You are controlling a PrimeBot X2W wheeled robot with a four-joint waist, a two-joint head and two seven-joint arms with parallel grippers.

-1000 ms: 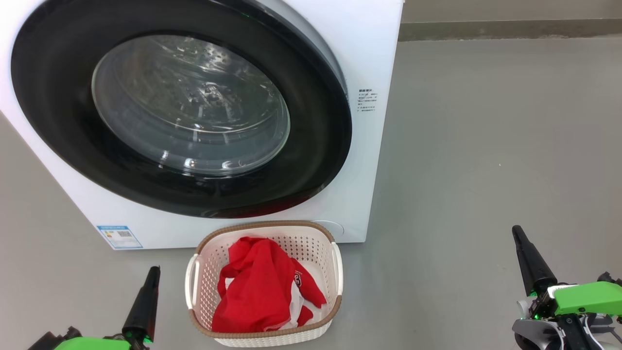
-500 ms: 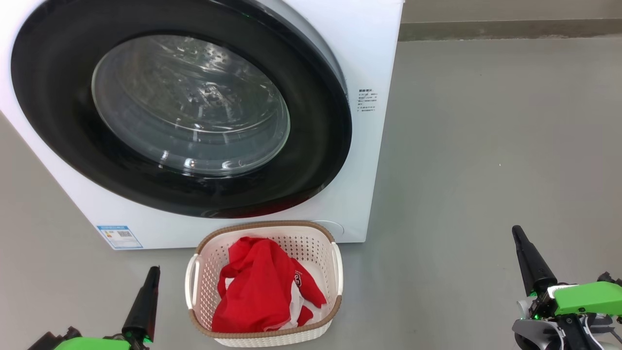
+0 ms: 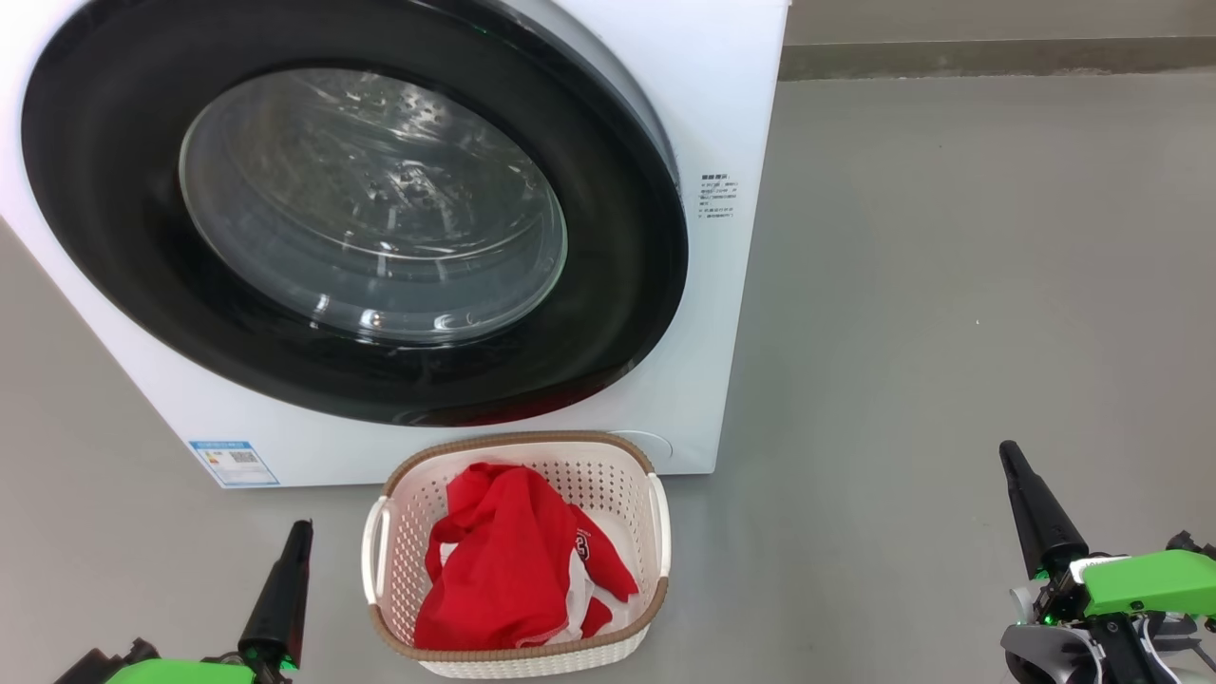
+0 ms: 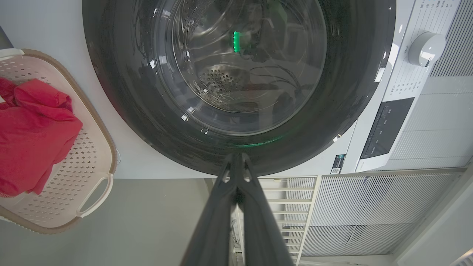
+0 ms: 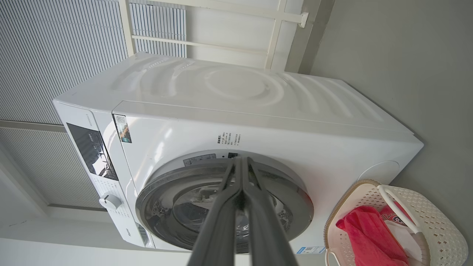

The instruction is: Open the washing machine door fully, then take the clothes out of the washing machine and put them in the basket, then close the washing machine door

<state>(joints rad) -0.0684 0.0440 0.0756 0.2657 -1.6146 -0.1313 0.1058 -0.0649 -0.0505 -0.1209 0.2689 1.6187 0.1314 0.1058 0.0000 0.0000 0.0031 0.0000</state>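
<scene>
The washing machine (image 3: pixel 722 313) stands white at the upper left, and its black-rimmed door (image 3: pixel 617 275) lies flat against its front. Through the glass I see the steel drum. On the floor before it sits the basket (image 3: pixel 518 556) holding the red and white clothes (image 3: pixel 513 570). My left gripper (image 3: pixel 302 527) is shut, low at the left of the basket, holding nothing. My right gripper (image 3: pixel 1007 451) is shut too, well to the right of the basket. The left wrist view faces the door (image 4: pixel 118 92) with the basket (image 4: pixel 94 155) at its left; the right wrist view shows the machine (image 5: pixel 258 107) and the basket (image 5: pixel 425 214).
Bare grey floor (image 3: pixel 950 285) stretches to the right of the machine up to a wall base. A blue label (image 3: pixel 233 463) sits on the machine's lower left. A dial (image 4: pixel 425 48) and a dark control panel (image 4: pixel 384 129) are on its front.
</scene>
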